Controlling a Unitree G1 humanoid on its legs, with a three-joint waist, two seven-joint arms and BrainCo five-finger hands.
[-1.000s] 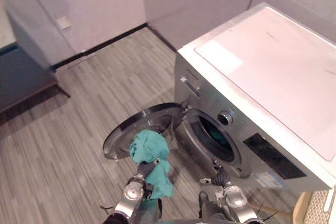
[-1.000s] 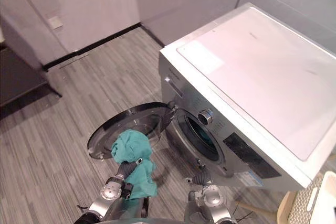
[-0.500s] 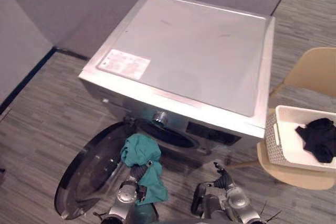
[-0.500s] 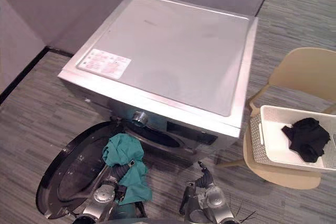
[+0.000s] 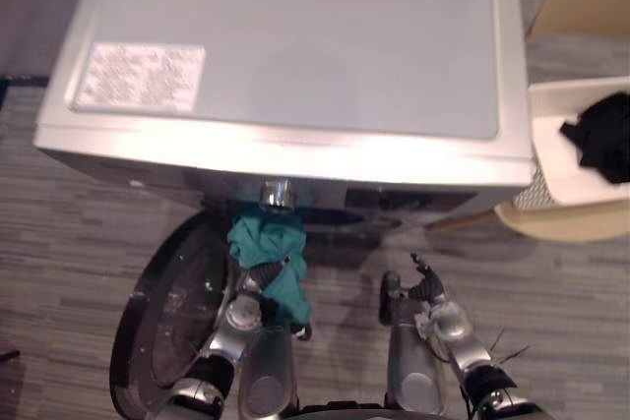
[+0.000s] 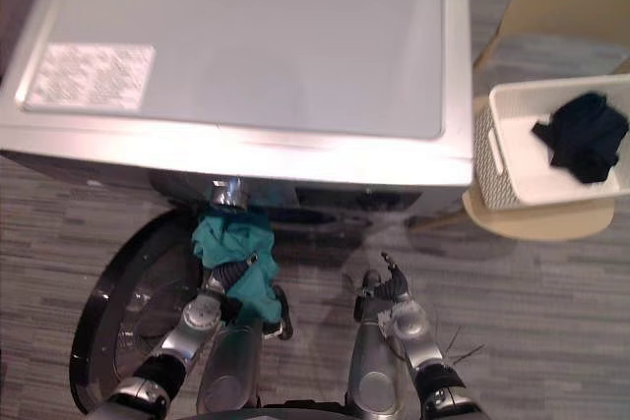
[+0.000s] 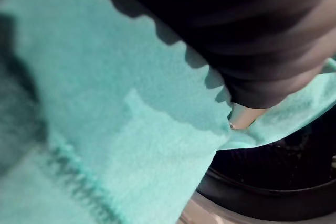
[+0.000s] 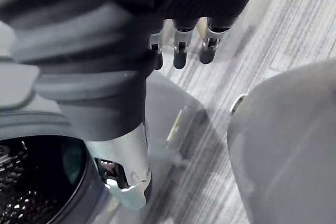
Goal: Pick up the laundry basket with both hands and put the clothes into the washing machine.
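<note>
Left hand (image 5: 258, 278) carries the teal cloth (image 5: 268, 243) at the washing machine (image 5: 295, 46) mouth, beside the open door (image 5: 167, 312). Its fingers are closed on the fabric.

The laundry basket (image 6: 507, 169), with a dark garment (image 6: 586, 133) inside, sits well apart on a chair (image 6: 532, 223).

From the left wrist, the cloth looks soft and light, best taken as a bunched handful near the drum (image 7: 273, 179).

From the right wrist, the right hand (image 8: 180, 51) hangs slack and empty.
</note>
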